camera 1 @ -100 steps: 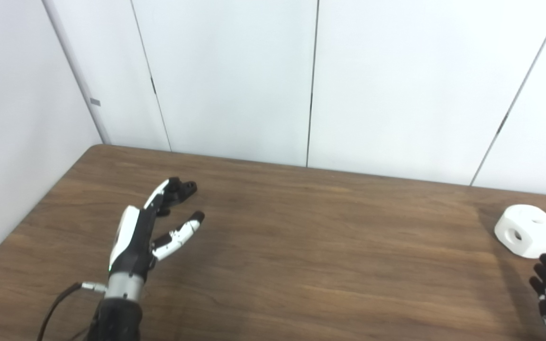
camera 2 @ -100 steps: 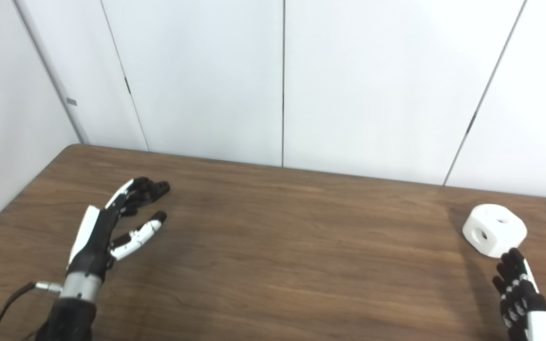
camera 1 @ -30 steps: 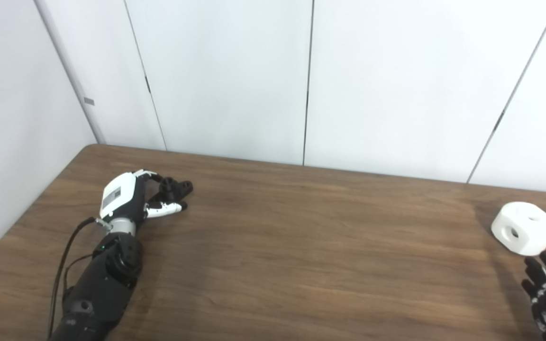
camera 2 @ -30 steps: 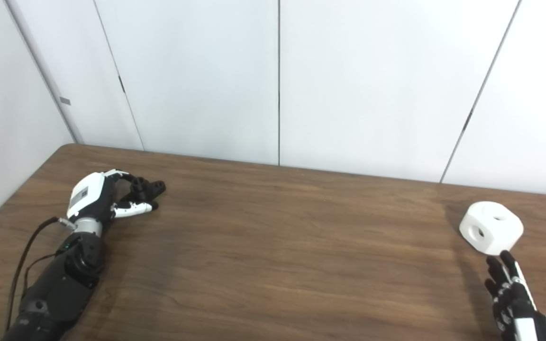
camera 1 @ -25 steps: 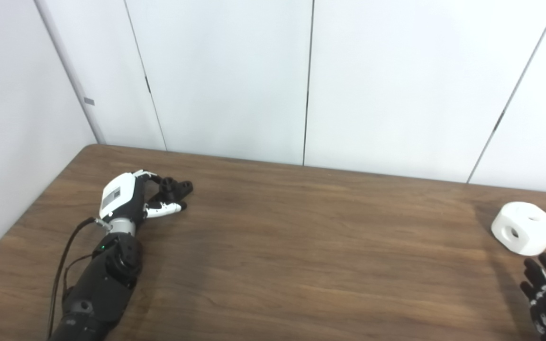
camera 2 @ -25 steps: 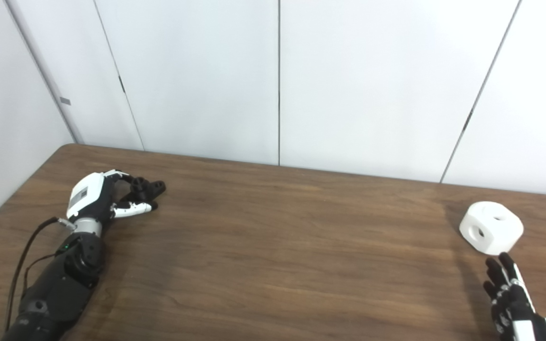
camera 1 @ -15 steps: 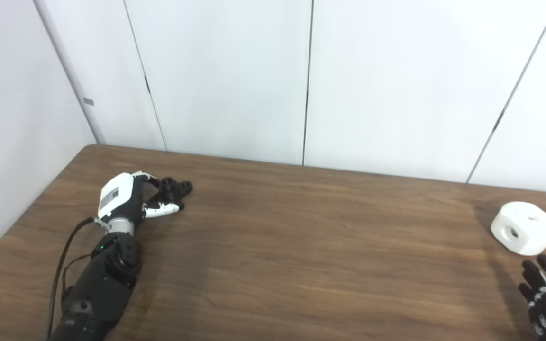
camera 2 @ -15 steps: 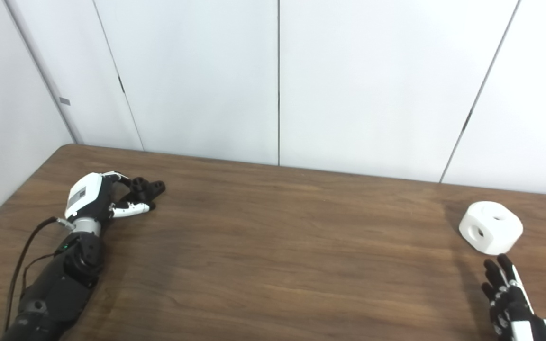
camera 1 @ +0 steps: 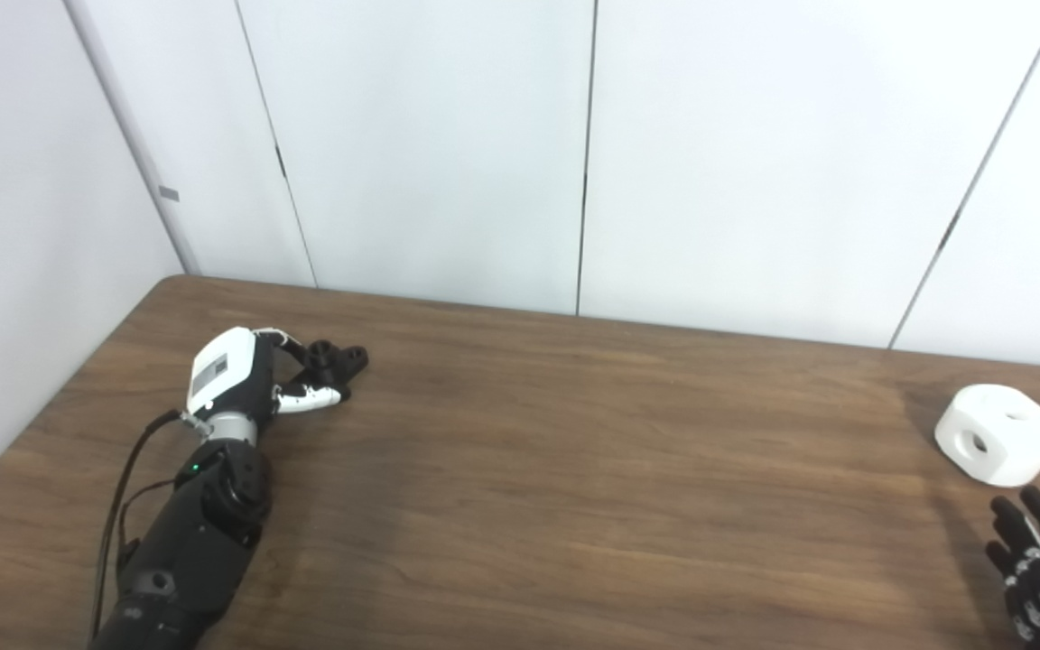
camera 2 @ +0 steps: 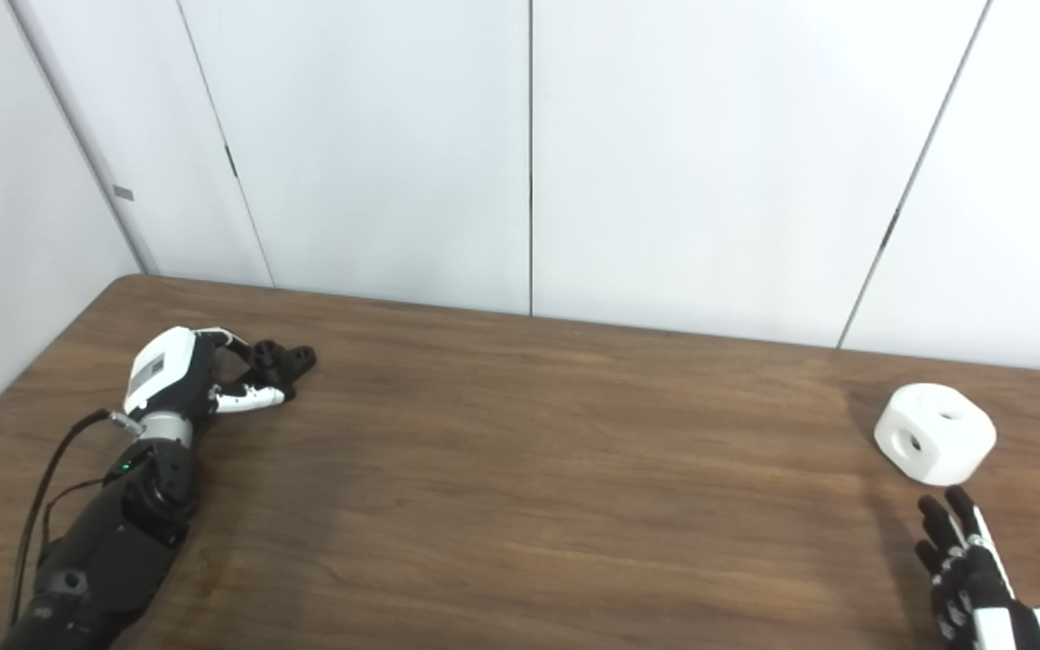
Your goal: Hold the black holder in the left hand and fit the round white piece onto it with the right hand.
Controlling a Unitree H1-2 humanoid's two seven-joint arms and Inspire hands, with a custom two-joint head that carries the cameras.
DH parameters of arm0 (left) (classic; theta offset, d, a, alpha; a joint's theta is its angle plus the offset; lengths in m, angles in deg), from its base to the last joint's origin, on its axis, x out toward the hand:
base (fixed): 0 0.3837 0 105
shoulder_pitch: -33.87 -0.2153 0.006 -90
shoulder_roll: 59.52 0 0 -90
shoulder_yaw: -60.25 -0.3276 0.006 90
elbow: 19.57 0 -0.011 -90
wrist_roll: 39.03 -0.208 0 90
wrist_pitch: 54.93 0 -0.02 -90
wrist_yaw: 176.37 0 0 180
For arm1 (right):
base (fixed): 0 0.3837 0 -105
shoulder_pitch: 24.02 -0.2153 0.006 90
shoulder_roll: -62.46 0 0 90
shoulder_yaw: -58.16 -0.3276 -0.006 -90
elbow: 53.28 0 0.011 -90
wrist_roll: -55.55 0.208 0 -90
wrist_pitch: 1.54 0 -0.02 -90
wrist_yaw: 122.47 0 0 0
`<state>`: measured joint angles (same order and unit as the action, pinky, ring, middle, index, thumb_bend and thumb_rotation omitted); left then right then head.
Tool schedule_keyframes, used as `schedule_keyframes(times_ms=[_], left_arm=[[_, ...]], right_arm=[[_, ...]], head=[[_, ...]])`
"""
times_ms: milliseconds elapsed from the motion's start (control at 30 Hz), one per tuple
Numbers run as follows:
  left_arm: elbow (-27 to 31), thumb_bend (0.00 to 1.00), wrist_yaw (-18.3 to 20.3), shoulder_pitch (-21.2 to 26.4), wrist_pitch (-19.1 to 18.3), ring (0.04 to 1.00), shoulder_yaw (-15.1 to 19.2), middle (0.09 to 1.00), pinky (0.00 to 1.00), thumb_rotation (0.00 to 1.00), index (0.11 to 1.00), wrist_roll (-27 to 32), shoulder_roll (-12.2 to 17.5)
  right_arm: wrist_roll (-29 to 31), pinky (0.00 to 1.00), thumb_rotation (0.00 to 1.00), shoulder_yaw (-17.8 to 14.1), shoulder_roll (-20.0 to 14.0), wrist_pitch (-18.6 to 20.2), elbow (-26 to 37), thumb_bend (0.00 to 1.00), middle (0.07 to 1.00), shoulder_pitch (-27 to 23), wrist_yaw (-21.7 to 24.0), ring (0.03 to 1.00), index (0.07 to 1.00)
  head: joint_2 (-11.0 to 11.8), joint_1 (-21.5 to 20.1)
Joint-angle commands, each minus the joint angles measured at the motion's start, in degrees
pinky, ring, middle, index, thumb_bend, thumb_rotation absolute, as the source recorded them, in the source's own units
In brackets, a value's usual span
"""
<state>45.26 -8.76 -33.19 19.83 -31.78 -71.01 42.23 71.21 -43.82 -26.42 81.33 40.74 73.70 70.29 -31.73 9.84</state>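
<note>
The black holder (camera 1: 346,358) lies on the wooden table (camera 1: 574,469) at the far left. My left hand (camera 1: 245,375) is on it, fingers curled over its near end and the thumb tucked against it from the near side; the holder still rests on the table. The round white piece (camera 1: 998,435), with holes in its faces, sits near the right edge. My right hand (camera 1: 1039,573) is at the bottom right corner, a little short of the white piece, fingers spread and holding nothing.
White wall panels (camera 1: 448,153) stand right behind the table's far edge and along its left side. A black cable (camera 1: 118,506) runs along my left forearm. Bare wood spans the space between the two hands.
Since 3.3 s ago my left hand reached forward, turned palm down and curled its fingers onto the holder. Over the last second my right hand slid slightly back from the white piece.
</note>
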Motion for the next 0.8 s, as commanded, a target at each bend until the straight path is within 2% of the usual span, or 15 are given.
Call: schedule_keyframes(times_ms=[0, 33, 67, 133, 267, 567, 767], left_arm=[[1.4, 0.85, -0.4, 1.5, 0.3, 0.920, 0.1, 0.835, 0.98, 0.15, 0.553, -0.6, 2.2], [1.3, 0.66, -0.3, 1.5, 0.7, 0.916, 0.3, 0.829, 0.96, 0.10, 0.515, -0.1, 2.1], [1.2, 0.59, -0.2, 1.4, 1.2, 0.917, 0.4, 0.826, 0.95, 0.08, 0.501, 0.3, 2.1], [0.6, 0.54, -0.4, 1.4, 2.2, 0.910, 0.2, 0.814, 0.89, 0.06, 0.489, 0.7, 2.2], [-0.1, 0.52, -0.5, 1.4, 3.8, 0.861, -0.4, 0.765, 0.78, 0.05, 0.484, 0.5, 2.5], [-1.2, 0.52, -0.4, 1.9, 3.8, 0.854, -1.2, 0.753, 0.77, 0.05, 0.484, 0.3, 2.3], [0.6, 0.52, 0.1, 0.9, 4.0, 0.845, -1.9, 0.756, 0.74, 0.05, 0.485, 0.2, 2.1]], right_arm=[[0.9, 1.00, 0.91, 0.4, 1.8, -0.1, -1.1, 0.65, 0.959, 2.3, -0.6, 0.996, 0.999], [0.9, 1.00, 0.91, 0.4, 1.9, -0.1, -1.0, 0.65, 0.959, 2.3, -0.6, 0.993, 0.997], [0.9, 1.00, 0.91, 0.4, 1.9, 0.0, -0.9, 0.65, 0.960, 2.3, -0.7, 0.988, 0.996], [0.9, 1.00, 0.91, 0.4, 1.8, 0.4, -0.6, 0.66, 0.960, 2.4, -0.6, 0.995, 0.996], [1.0, 1.00, 0.91, 0.4, 1.7, -0.2, -0.8, 0.66, 0.960, 2.4, -0.2, 0.999, 1.000], [1.1, 1.00, 0.92, 0.4, 1.7, -0.3, -0.8, 0.65, 0.961, 2.3, -0.2, 1.000, 1.000], [0.9, 1.00, 0.91, 0.5, 1.9, -0.5, -0.7, 0.65, 0.963, 2.2, -0.3, 0.992, 1.000]], head=[[0.0, 0.0], [-0.1, 0.1], [-0.1, 0.1], [-0.1, 0.0], [-0.3, -0.1], [-0.4, -0.2], [-0.3, -0.3]])
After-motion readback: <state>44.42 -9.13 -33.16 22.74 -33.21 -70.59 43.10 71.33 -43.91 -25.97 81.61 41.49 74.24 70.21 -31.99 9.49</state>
